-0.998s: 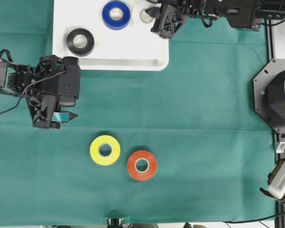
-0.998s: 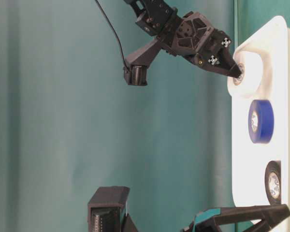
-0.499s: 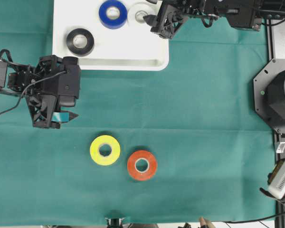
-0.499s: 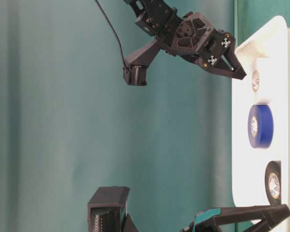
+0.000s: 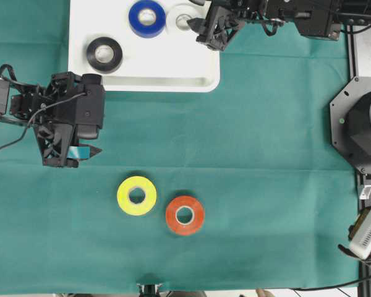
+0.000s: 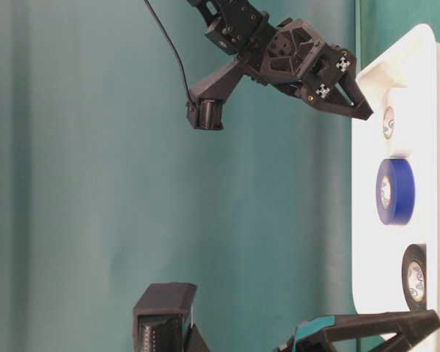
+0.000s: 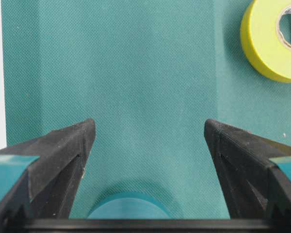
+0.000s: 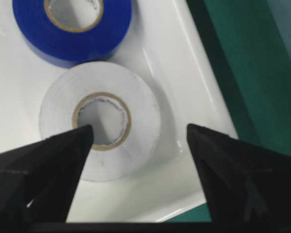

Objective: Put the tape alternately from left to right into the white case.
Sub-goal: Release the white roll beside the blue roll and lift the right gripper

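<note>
The white case holds 3 rolls — black tape, blue tape and white tape, which lies flat beneath the right gripper, jaws spread and empty. The left gripper hangs wide open over a teal tape; yellow tape and red-orange tape sit on the green cloth.

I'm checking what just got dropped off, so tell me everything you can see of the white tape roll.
The white tape roll is a matte white ring with a tan cardboard core, lying flat in the white case near a rounded corner. It sits right beside the blue tape roll; whether they touch is unclear. The right claw hangs open over it, gripping nothing.
</note>
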Tool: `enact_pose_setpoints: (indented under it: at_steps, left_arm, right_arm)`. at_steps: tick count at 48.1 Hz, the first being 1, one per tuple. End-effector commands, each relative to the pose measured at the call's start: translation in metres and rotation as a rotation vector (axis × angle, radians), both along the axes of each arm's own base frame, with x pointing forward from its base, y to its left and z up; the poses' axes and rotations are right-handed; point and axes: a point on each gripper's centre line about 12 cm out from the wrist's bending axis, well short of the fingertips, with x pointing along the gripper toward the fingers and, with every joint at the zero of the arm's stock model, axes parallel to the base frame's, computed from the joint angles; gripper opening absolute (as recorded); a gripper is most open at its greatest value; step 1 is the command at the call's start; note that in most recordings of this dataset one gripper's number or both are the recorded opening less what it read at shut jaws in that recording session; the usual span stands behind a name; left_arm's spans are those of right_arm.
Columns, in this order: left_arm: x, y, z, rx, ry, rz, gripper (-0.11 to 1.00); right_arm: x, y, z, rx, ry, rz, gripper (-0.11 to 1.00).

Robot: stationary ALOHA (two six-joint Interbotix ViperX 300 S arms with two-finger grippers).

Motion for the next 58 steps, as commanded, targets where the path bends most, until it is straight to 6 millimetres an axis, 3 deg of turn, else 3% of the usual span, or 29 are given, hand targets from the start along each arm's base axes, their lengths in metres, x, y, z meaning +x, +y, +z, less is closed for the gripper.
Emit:
enact_pose_setpoints:
  at_steps: [1, 20, 46, 58]
  left_arm:
    - [0.004, -0.001, 0.01, -0.003, -0.035, -0.003, 1.0]
    - [0.005, -0.001, 0.01, -0.003, -0.037, -0.003, 1.0]
    - [0.005, -0.001, 0.011, -0.002, -0.04, -0.004, 1.0]
    - [0.005, -0.001, 0.012, -0.003, -0.041, -0.003, 1.0]
  right_arm:
    - [0.006, 0.006, 0.015, -0.02, -0.041, 0.024, 0.91]
    - [0.008, 0.064, 0.038, -0.032, -0.104, 0.163, 0.91]
    - [0.012, 0.167, 0.041, -0.006, -0.151, 0.446, 0.91]
    - [0.009, 0.187, 0.036, 0.004, -0.137, 0.501, 0.91]
